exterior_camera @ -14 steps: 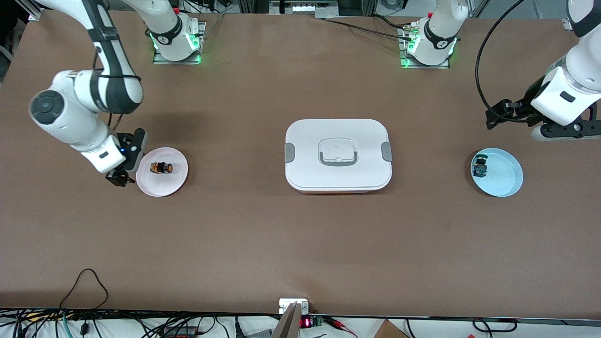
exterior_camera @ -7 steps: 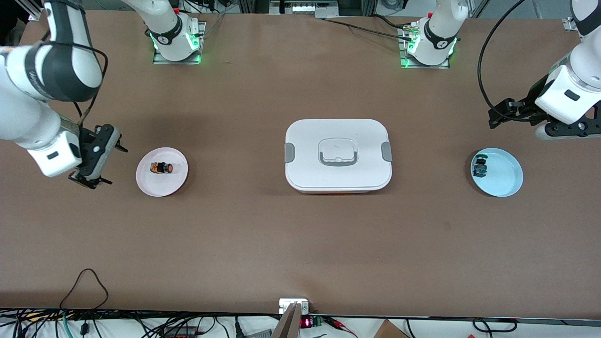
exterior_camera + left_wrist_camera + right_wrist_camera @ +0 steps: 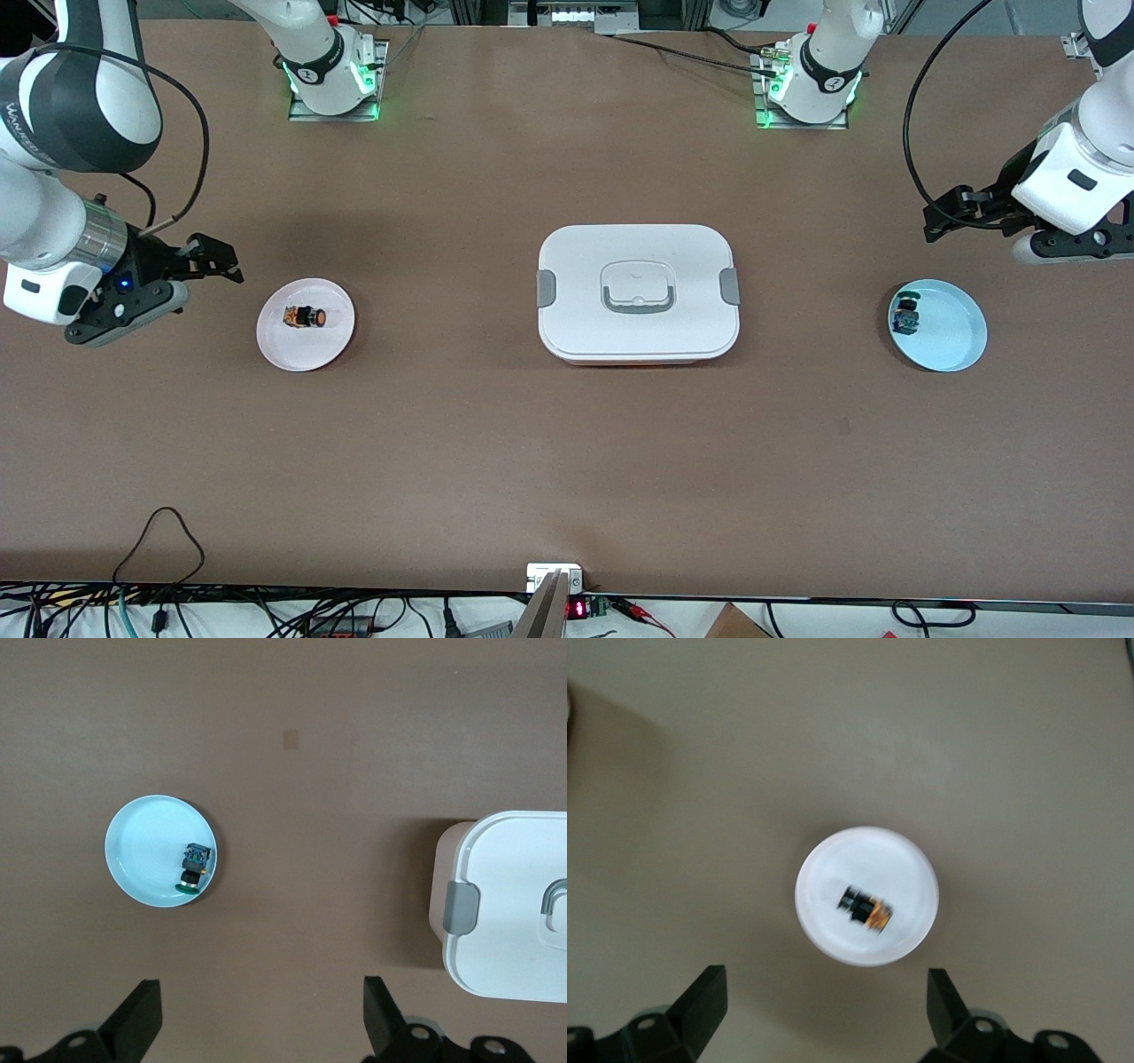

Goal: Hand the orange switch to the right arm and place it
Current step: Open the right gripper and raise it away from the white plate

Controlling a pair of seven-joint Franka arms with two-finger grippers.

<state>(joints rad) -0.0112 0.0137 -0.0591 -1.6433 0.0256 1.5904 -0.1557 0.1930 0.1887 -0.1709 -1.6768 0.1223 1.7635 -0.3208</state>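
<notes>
Orange switch (image 3: 306,315) lies on its side in the pink plate (image 3: 332,341) toward the right arm's end of the counter (image 3: 567,461), nothing touching it; the right wrist view shows it alone in the plate too (image 3: 866,906).

Change: a second ago the right end effector (image 3: 211,259) was down at the plate rim right beside the switch; it has since pulled away and risen, and now hangs over bare counter beside the plate, fingers spread wide, empty. So the switch looks already set down and released, the place step seems done, and the arm is retreating.

Left end effector (image 3: 948,220) sits over the counter just above the blue plate (image 3: 961,350), fingers apart, holding nothing, barely shifted over the last second; waiting. Blue-and-green switch (image 3: 905,314) rests at the blue plate's edge, unmoved. White lidded box (image 3: 638,341) stays mid-counter between the plates, lid on.

Writing: lettering on the right arm's black band, partly readable, not enough to name a brand. Red digits on a small display at the counter's near edge, too small to read.
</notes>
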